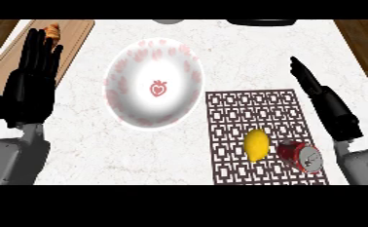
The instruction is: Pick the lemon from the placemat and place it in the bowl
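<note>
Right hand fingers straight, together; lemon lies below-left of fingertips. Spread fingers, descend, avoid can beside it.

Surfaces you're working over

You have a glossy strawberry-print bowl, a matt openwork placemat, a shiny metal can, veined marble counter, and a wooden board upper left.
</note>
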Available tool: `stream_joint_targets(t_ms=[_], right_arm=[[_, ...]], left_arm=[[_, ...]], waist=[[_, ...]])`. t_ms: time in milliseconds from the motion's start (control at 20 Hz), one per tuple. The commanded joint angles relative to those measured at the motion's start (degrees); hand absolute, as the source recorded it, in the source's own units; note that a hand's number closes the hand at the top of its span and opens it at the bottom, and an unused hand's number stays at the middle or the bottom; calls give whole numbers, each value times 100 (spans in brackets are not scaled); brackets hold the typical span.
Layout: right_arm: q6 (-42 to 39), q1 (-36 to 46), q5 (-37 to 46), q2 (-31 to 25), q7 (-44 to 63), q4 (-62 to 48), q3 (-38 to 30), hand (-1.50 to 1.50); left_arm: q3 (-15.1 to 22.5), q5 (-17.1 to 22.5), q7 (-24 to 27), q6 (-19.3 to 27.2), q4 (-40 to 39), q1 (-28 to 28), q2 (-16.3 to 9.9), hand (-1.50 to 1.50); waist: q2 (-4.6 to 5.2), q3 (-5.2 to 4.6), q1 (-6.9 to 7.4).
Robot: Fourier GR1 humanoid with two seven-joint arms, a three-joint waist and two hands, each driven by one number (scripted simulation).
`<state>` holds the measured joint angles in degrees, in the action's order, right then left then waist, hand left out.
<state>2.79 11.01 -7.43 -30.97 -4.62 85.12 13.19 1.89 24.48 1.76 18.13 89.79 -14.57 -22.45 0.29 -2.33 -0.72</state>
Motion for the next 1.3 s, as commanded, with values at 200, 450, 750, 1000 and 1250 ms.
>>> stream_joint_targets(t_ms=[200, 450, 750, 1000, 1250], right_arm=[[1900, -586, 950, 1087, 2081, 467, 714, 150], [3937, -813, 2263, 1193, 1901, 414, 86, -150], [5878, -1775, 4001, 2449, 1255, 1196, 1101, -150], [5527, -2396, 6132, 2897, 2640, 1745, 1127, -150], [4169, -2568, 7275, 3084, 4240, 2646, 822, -150]], left_arm=[[783, -685, -90, -186, -257, 296, -70, 0], [1016, -697, -281, -147, -352, 507, 74, 0], [1311, -856, -304, -162, -288, 628, 227, 0], [1373, -1094, -68, 4, -348, 717, 366, 0], [1504, -1201, -399, 68, -266, 385, 451, 0]], waist=[[-52, 214, -52], [-151, 222, -452], [-101, 218, -169], [-76, 192, -109], [-61, 193, -98]])
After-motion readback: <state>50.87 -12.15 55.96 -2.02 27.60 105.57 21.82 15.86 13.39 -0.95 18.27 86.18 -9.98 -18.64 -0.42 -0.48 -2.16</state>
